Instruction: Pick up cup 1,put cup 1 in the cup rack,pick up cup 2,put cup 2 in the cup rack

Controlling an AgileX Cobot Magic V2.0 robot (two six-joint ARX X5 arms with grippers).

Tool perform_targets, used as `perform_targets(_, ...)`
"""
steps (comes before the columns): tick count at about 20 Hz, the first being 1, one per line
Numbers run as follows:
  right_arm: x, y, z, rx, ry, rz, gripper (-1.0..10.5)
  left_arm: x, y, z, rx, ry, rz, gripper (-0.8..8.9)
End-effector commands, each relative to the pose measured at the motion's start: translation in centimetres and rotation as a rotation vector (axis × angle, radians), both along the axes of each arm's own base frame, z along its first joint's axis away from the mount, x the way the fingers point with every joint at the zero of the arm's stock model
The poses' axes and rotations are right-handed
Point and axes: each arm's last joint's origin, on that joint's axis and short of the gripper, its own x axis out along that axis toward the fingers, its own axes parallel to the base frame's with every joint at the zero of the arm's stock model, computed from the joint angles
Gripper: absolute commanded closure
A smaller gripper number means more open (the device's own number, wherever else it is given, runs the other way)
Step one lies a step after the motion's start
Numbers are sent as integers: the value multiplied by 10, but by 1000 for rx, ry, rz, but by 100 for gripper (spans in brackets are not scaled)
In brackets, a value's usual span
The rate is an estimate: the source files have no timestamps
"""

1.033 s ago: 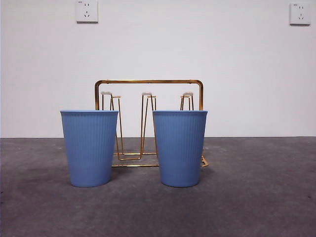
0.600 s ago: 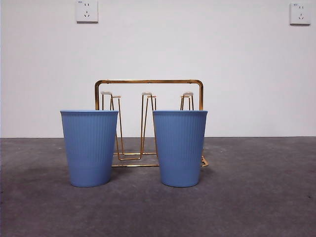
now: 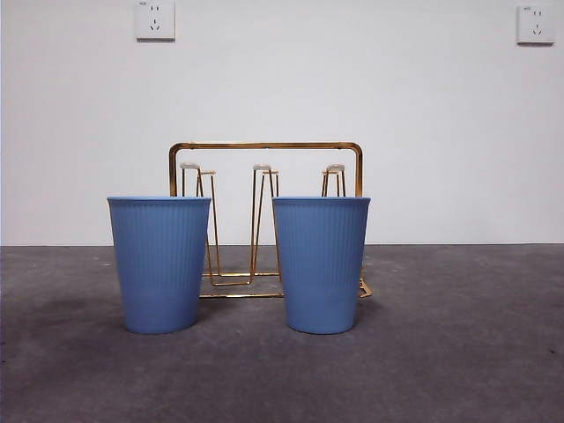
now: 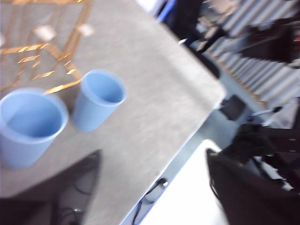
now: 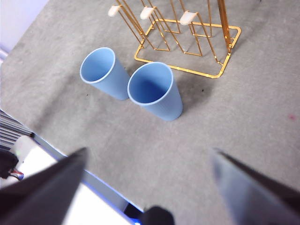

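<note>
Two blue ribbed cups stand upright on the grey table, one on the left (image 3: 159, 264) and one on the right (image 3: 321, 264). The gold wire cup rack (image 3: 264, 145) stands just behind them, its pegs bare. The right wrist view shows both cups (image 5: 103, 72) (image 5: 157, 91) and the rack (image 5: 187, 42) from high up. My right gripper (image 5: 150, 187) is open and empty, well short of the cups. The blurred left wrist view shows both cups (image 4: 30, 126) (image 4: 98, 98) and the rack (image 4: 42, 51). My left gripper (image 4: 154, 187) is open and empty, high near the table edge. Neither arm shows in the front view.
The table's edge (image 4: 187, 140) runs close to the cups in the left wrist view, with dark equipment (image 4: 262, 140) beyond it. A white wall with two sockets (image 3: 155, 19) stands behind the rack. Bare grey table (image 3: 458, 335) lies to the right of the cups.
</note>
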Motion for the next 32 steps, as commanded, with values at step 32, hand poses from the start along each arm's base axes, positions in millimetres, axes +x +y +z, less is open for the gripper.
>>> perform_targets(32, 187, 173, -140, -443, 400, 75, 893, 32, -23, 1, -113, 105, -178, 219)
